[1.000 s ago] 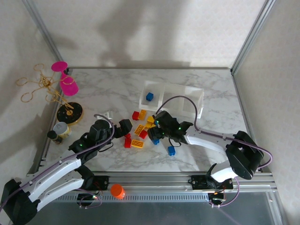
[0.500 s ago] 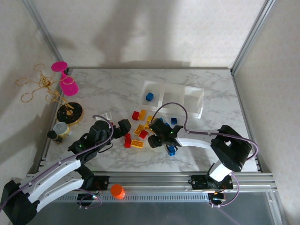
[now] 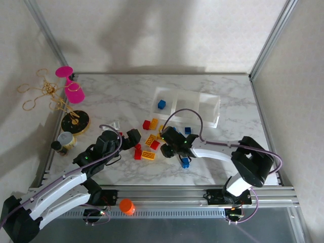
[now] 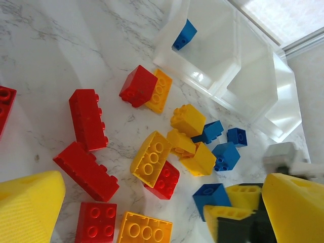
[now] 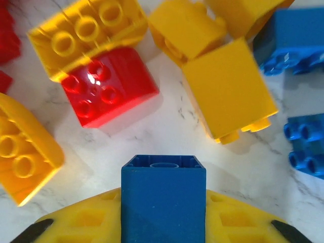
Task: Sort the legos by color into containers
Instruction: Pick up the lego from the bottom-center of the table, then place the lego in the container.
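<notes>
Grips 1 small blue studded plastic brick [image 5: 163, 195] in the right gripper [image 3: 168, 147], yellow pads [image 5: 86, 223] clenched against its sides, in front of the clear whitish plastic tray of 3 square compartments [image 3: 215, 109], toward that tray's left end. Holds the left gripper [image 3: 130, 139] released, yellow fingers [image 4: 28, 207] spread wide, well to the left of the tray and nearer the arm bases. Shows a 2nd blue brick [image 3: 161, 104] lying inside the tray's left-end compartment. Leaves a loose pile of red, yellow and blue bricks [image 4: 152, 157] on the marble tabletop [image 3: 111, 96], in front of the tray's left end and between both grippers. Places a 3rd blue brick [image 3: 188, 130] just beside the tray's near wall, and a 4th blue brick [image 3: 185, 162] farther in front of the tray, apart from the pile.
</notes>
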